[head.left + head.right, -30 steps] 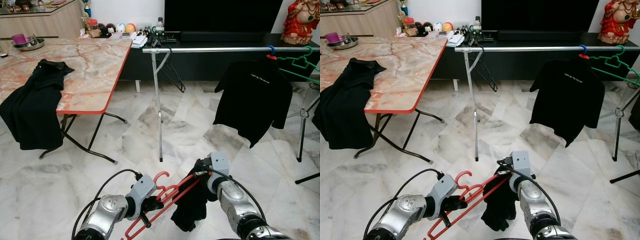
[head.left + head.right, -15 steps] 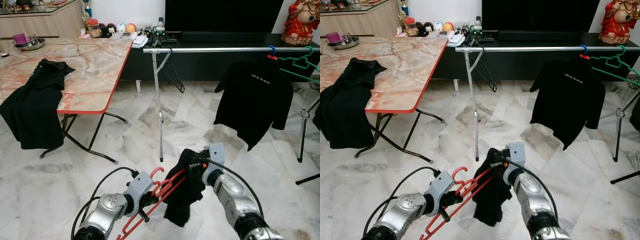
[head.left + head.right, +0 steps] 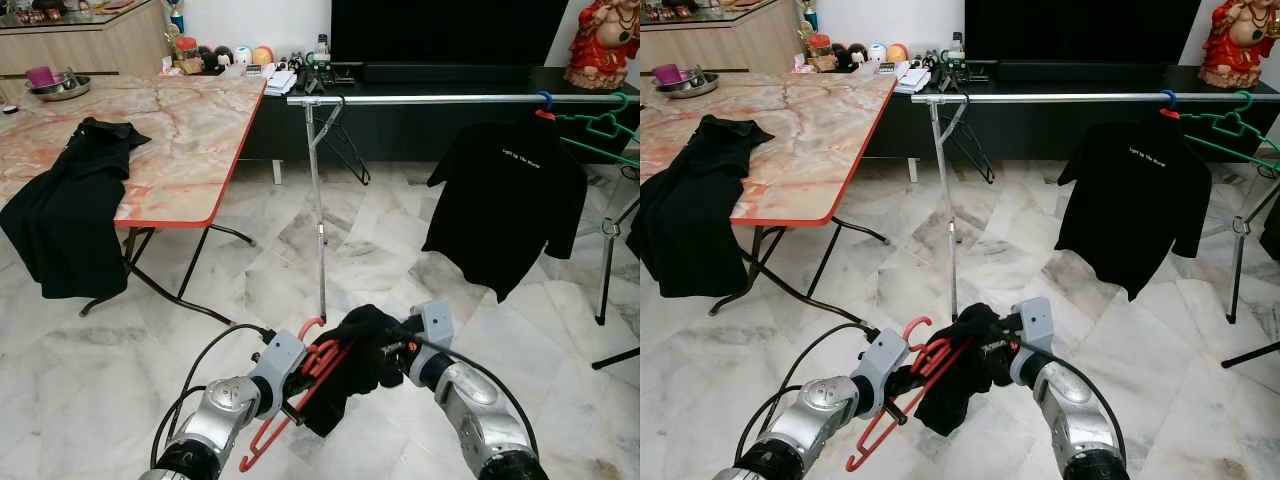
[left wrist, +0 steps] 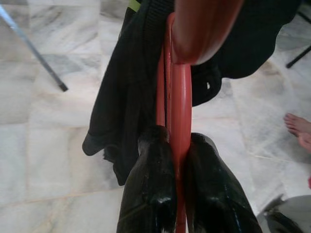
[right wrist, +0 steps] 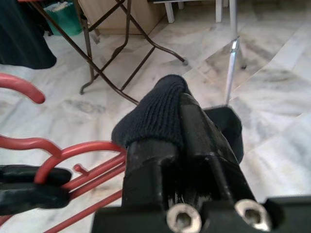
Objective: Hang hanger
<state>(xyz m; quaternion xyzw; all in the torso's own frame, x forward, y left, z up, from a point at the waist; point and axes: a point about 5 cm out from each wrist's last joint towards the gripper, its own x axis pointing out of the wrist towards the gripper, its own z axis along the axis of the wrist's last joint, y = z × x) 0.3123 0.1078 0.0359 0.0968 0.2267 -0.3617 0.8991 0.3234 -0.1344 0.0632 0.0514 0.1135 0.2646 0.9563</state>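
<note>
Well short of the clothes rail (image 3: 450, 99), left gripper (image 4: 177, 160) pinches the red hanger (image 3: 300, 385) near its neck; right gripper (image 5: 167, 141) clamps the black garment (image 3: 350, 360), likely to thread it onto the hanger before hanging.

Bare rail (image 3: 430, 99) stretch between upright pole (image 3: 318, 215) and hung shirt (image 3: 505, 195).

Silver arms (image 3: 225, 410), black cables (image 3: 210, 355)
</note>
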